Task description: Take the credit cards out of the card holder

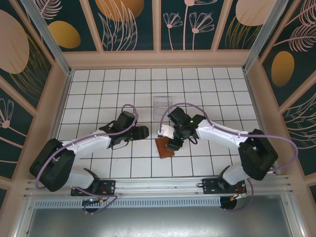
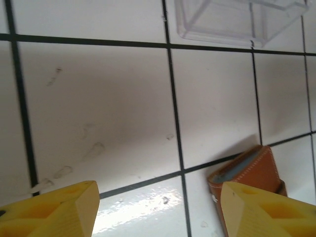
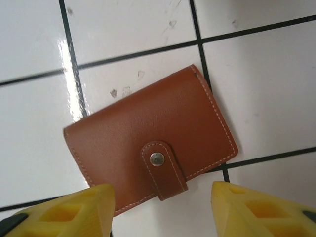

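Here, small reddish-brown leather card holder (image 3: 148,143), snapped shut, flat on the white tiled table (image 3: 39,44), right claw (image 3: 160,197) spread wide over it, left claw (image 2: 158,197) spread too, holding nothing, clear plastic tray (image 2: 232,19) farther back.

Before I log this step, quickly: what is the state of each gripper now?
Left gripper: open, holding nothing.
Right gripper: open above the closed card holder, holding nothing.

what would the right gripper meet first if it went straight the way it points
Most likely the closed card holder, lying flat on the tiles dead ahead of the right gripper, its jaws apart. How far off is unclear.
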